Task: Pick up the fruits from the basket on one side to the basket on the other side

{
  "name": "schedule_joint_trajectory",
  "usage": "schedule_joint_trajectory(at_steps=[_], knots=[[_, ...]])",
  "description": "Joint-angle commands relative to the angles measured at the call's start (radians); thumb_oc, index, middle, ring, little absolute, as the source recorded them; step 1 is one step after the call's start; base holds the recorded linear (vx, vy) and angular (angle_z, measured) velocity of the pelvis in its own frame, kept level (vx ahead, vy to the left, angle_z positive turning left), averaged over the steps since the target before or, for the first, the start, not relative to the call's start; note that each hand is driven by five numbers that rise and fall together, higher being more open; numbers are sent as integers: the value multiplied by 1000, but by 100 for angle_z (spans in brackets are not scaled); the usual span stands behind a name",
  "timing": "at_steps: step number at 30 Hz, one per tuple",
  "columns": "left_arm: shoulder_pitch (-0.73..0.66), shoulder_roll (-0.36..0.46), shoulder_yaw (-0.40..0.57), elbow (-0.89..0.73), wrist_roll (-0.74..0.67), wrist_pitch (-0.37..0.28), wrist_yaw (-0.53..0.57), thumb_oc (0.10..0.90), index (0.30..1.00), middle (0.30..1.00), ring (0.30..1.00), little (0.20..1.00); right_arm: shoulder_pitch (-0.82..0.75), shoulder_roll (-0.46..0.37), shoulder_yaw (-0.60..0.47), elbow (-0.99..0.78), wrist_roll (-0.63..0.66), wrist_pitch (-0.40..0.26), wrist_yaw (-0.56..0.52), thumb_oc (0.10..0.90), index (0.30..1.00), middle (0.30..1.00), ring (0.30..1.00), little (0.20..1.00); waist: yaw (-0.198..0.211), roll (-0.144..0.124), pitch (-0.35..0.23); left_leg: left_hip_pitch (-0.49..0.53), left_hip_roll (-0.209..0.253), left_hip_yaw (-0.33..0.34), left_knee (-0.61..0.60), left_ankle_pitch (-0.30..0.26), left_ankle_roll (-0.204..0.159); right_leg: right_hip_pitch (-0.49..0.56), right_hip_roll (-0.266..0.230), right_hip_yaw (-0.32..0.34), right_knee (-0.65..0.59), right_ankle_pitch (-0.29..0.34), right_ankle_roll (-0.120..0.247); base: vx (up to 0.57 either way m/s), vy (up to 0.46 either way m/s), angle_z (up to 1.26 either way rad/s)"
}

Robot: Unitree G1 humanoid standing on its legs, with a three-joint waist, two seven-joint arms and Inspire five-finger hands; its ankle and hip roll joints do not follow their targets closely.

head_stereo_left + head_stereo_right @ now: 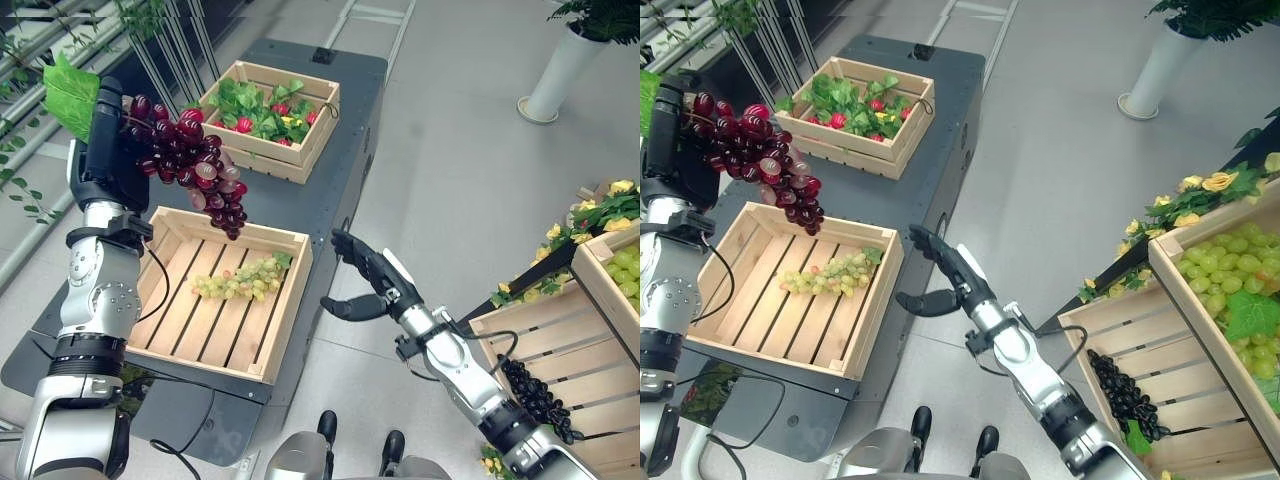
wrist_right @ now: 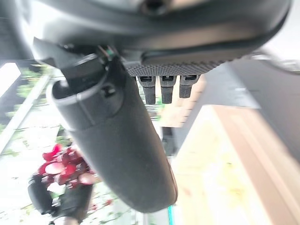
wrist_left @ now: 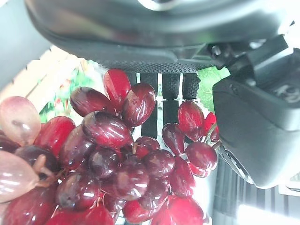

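The robot's left hand, fingers curled round the stalk end of a dark red bunch of plastic grapes, holds it aloft over the slatted pale wooden crate where a small bunch of green grapes lies. The right hand hovers spread and empty between this crate and the slatted wooden crates on the right. The hanging cluster could swing and slip loose if the grip proves shallow.
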Motion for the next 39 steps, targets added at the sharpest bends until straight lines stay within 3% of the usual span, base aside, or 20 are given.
schedule_joint_trajectory(at_steps=[1, 5, 17, 29, 39], knots=[[-189, -3, -50, 11, -49, -81, -24, 400, 300, 300, 300, 300, -52, 57, 40, -33, 126, 15, -32, 800, 900, 900, 900, 900, 14, 58, -185, 62, -44, -87, -86, -28, -23, -24, 12, 11, 39, -7, -36, -8, -95, 3], [-279, -18, -118, 36, -58, -72, -17, 400, 300, 300, 300, 300, -136, 108, 47, 5, 258, 81, 4, 800, 900, 900, 900, 900, 21, 53, -205, 69, -43, -94, -106, -16, -30, -8, 19, 3, 2, 9, -43, -6, -84, 5], [-458, -155, -262, 66, -77, -55, 8, 400, 300, 300, 300, 300, -378, 242, 32, 153, 493, 170, -30, 800, 900, 900, 900, 900, 44, 39, -255, 60, -42, -137, -155, 22, -41, 5, 33, -35, -33, 25, -56, -17, -78, 2], [-537, -261, -332, 64, -44, -43, 28, 400, 300, 300, 300, 300, -567, 312, 2, 259, 602, 163, -140, 800, 900, 900, 900, 900, 61, 27, -282, 53, -43, -165, -155, 28, -45, 8, 37, -56, -33, 24, -70, -18, -34, 4], [-540, -274, -338, 96, -10, -23, 27, 400, 300, 300, 300, 300, -658, 287, -40, 256, 610, 141, -234, 800, 900, 900, 900, 900, 54, 22, -296, 49, -40, -155, -155, 30, -49, 4, 38, -52, -33, 27, -71, -1, 1, 0]])
